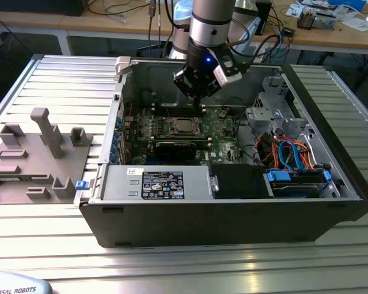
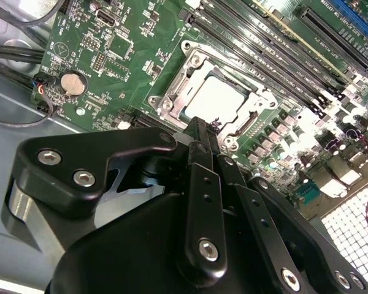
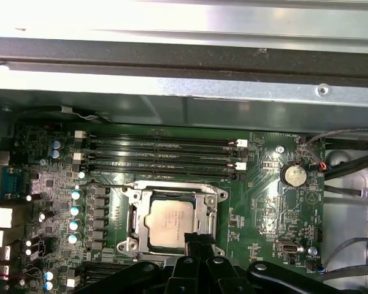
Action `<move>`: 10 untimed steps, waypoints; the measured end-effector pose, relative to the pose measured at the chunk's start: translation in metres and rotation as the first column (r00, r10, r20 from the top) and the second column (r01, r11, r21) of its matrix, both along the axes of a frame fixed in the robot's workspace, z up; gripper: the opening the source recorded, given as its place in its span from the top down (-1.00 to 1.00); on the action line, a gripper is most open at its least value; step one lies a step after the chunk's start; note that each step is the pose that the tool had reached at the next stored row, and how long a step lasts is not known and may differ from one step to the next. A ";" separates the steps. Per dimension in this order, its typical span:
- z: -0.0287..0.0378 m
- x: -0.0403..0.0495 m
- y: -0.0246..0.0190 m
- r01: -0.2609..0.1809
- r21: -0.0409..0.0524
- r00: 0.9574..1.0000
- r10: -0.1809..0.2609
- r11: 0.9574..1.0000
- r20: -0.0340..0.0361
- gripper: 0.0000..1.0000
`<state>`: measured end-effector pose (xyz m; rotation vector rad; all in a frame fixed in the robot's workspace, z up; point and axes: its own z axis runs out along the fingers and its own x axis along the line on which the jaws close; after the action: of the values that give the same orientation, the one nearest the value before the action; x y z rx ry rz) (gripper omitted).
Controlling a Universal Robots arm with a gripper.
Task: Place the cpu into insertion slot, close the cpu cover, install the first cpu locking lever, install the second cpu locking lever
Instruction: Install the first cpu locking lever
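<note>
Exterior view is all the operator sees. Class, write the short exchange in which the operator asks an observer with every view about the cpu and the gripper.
Operator: Is the cpu seated?
Observer: Yes. In the first wrist view the cpu lies flat in the socket, with the cpu cover framing it.
Operator: Where are the fingertips?
Observer: In the second wrist view the gripper is shut, with its tips at the cover's edge. I cannot tell if they touch it.

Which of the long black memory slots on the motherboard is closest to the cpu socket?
The memory slot running right beside the cpu cover, nearest the cpu; the other three lie farther off toward the case wall.
</note>
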<state>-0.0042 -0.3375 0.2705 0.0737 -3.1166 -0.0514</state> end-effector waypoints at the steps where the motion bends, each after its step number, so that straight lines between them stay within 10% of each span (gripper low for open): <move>1: 0.0000 -0.0006 0.0000 0.000 0.000 1.000 0.000 1.000 0.000 0.79; 10: -0.0001 -0.0063 0.0000 0.000 0.000 1.000 0.000 1.000 0.000 0.79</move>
<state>-0.0105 -0.3375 0.2704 0.0737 -3.1167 -0.0514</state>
